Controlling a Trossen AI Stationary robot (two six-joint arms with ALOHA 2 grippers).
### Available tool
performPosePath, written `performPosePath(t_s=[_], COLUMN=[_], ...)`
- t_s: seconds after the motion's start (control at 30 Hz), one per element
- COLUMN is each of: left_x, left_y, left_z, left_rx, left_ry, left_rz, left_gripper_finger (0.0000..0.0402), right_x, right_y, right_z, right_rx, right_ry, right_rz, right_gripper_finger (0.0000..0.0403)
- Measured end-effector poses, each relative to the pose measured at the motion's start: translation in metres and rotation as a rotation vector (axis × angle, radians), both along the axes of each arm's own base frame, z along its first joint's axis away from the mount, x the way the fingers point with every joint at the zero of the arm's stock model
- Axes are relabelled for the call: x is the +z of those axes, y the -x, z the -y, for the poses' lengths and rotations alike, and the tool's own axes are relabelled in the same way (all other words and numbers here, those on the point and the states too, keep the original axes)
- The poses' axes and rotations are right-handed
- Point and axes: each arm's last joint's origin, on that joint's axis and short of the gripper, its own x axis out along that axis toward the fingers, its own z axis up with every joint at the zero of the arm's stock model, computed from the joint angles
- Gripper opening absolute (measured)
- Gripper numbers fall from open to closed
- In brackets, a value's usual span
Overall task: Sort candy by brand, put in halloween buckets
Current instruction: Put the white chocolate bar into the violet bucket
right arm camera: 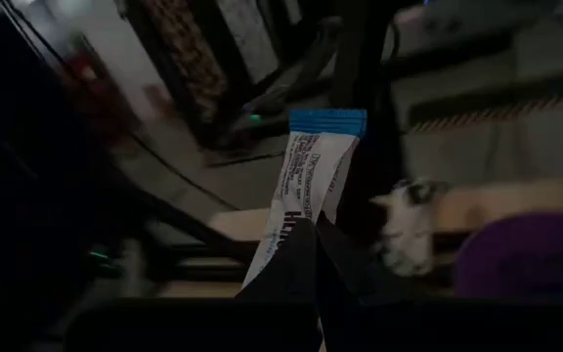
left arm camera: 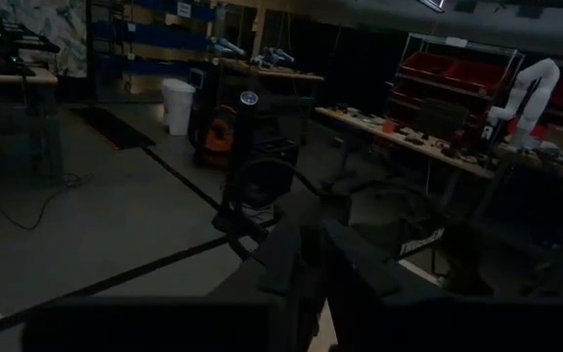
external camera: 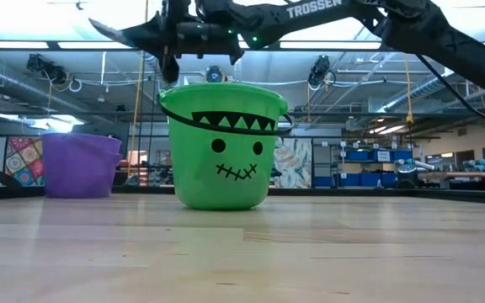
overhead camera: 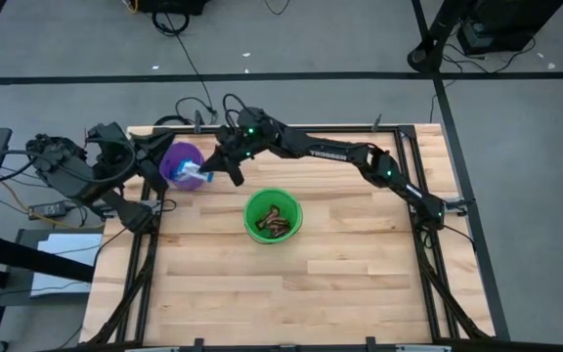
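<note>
Right now your right gripper [right arm camera: 311,227] pinches a flat, crinkly blue-and-white candy bar [right arm camera: 311,176], with the round purple plastic bucket [overhead camera: 178,159] just beside it. Your left gripper [left arm camera: 306,284], nearly shut and empty, waits at the table's [overhead camera: 360,274] edge.

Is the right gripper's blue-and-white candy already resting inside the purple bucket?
No: the right gripper holds the blue-and-white candy pinched, raised clear of the purple bucket.

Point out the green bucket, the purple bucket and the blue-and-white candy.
green bucket [external camera: 221,156]: low view, front wall with the face.
purple bucket [external camera: 80,164]: low view, front wall.
blue-and-white candy [right arm camera: 311,181]: right wrist view, wrapper's middle.
</note>
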Motion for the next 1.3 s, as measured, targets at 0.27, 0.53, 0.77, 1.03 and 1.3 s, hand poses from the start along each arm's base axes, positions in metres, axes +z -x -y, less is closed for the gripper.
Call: performPosePath(t_s=[0.27, 0.53, 0.77, 1.03, 1.3], left_x=[-0.005, -0.047, -0.056, -0.064, -0.073], left_y=[-0.004, 0.015, 0.021, 0.031, 0.031], left_z=[0.003, -0.009, -0.011, -0.017, -0.017], left_rx=[-0.021, -0.041, -0.065, -0.084, -0.066], left_ry=[0.034, 0.311, 0.403, 0.444, 0.458], left_rz=[0.006, -0.114, -0.184, -0.193, -0.191], left_gripper_finger=[0.0047, 0.0047, 0.0078, 0.0167, 0.022], right_x=[0.011, 0.016, 0.03, 0.041, 0.041], right_y=[-0.002, -0.001, 0.007, 0.012, 0.01], right_z=[-0.013, -0.018, -0.016, -0.016, -0.025], right_rx=[-0.113, -0.101, -0.1, -0.104, -0.087], right_ry=[0.248, 0.252, 0.256, 0.265, 0.265], right_rz=[0.101, 0.1, 0.107, 0.131, 0.137], right_gripper_finger=[0.0003, 0.0003, 0.0003, 0.0003, 0.0003])
